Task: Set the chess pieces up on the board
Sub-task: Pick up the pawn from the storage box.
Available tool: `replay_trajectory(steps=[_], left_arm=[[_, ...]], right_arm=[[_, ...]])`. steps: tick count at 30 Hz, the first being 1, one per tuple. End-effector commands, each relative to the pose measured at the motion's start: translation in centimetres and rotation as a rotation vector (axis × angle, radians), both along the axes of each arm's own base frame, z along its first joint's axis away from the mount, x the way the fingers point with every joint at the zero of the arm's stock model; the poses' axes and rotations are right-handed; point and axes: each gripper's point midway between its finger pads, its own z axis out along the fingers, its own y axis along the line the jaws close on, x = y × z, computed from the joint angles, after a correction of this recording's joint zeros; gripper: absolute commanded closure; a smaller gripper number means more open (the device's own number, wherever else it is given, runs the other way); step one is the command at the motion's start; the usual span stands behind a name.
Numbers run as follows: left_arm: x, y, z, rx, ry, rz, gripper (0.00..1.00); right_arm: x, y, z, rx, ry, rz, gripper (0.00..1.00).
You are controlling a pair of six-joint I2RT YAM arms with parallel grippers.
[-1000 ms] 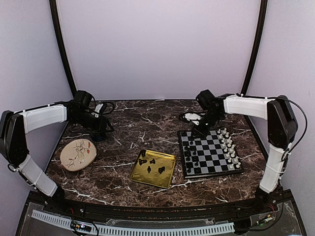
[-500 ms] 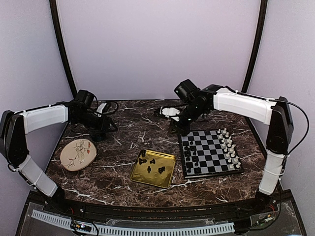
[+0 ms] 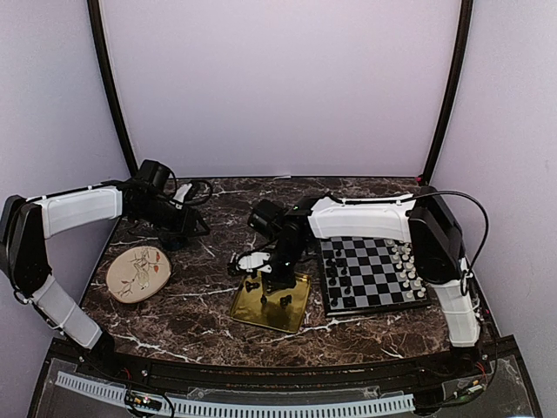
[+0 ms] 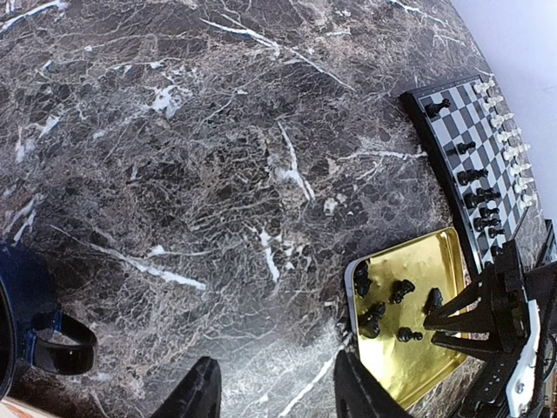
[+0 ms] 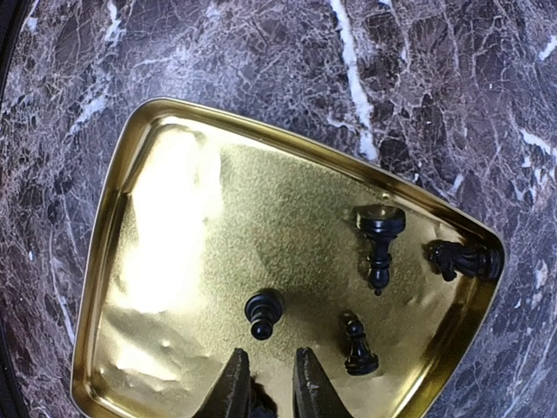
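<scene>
Mid-frame in top view, right gripper point(image 3: 275, 277) hangs over gold tray point(image 5: 165, 218) w/ fingers slightly apart. Several black chess pieces point(image 5: 380, 239) lie in tray; others stand on board point(image 3: 372, 272), just right of tray. Upper left, left gripper point(image 4: 278, 392) sits above marble table point(image 4: 218, 174), fingers wide apart, empty.

gold tray point(image 3: 251, 314) ctr, floral plate point(image 3: 139, 273) L, marble table point(image 3: 218, 235)
</scene>
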Motion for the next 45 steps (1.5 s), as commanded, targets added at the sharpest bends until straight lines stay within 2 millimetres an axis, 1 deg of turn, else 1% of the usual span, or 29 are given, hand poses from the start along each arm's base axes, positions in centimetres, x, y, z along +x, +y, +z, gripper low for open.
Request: replay_trajectory(steps=[1,8,17,19,23,29,34,37,42,45], left_arm=[[-0.5,0.1,0.8,0.012,-0.018,-0.018,0.53],[-0.5,0.2,0.7,0.019,-0.015,-0.017,0.53],[-0.6,0.1,0.3,0.027,-0.004,-0.02,0.53],[-0.6,0.2,0.3,0.028,-0.002,-0.019,0.53],[-0.6,0.2,0.2,0.029,-0.001,-0.018,0.53],[-0.6,0.1,0.1,0.03,0.003,-0.02,0.53],[-0.6,0.1,0.0,0.032,0.006,-0.02,0.53],[-0.7,0.1,-0.1,0.034,0.008,-0.021,0.53],[-0.7,0.1,-0.1,0.035,0.01,-0.024,0.53],[-0.7,0.0,-0.2,0.037,0.012,-0.024,0.53]], right_arm=[[-0.3,0.9,0.5,0.009,-0.007,0.017,0.79],[-0.9,1.4,-0.6,-0.006,0.019,0.03,0.78],[-1.5,1.7,-1.6,-0.014,0.069,0.034,0.8],[-1.5,1.7,-1.8,-0.019,0.072,0.034,0.82],[-1.6,1.6,-2.1,-0.026,0.079,0.034,0.88],[-1.5,1.8,-1.3,-0.01,0.073,0.032,0.95],[-1.2,1.7,-0.7,-0.009,0.052,0.029,0.97],[-1.1,1.6,0.3,0.013,0.063,0.019,0.98],[-2.3,1.7,2.3,0.073,0.179,0.024,0.98],[-2.2,1.5,3.2,0.099,0.203,0.016,0.98]])
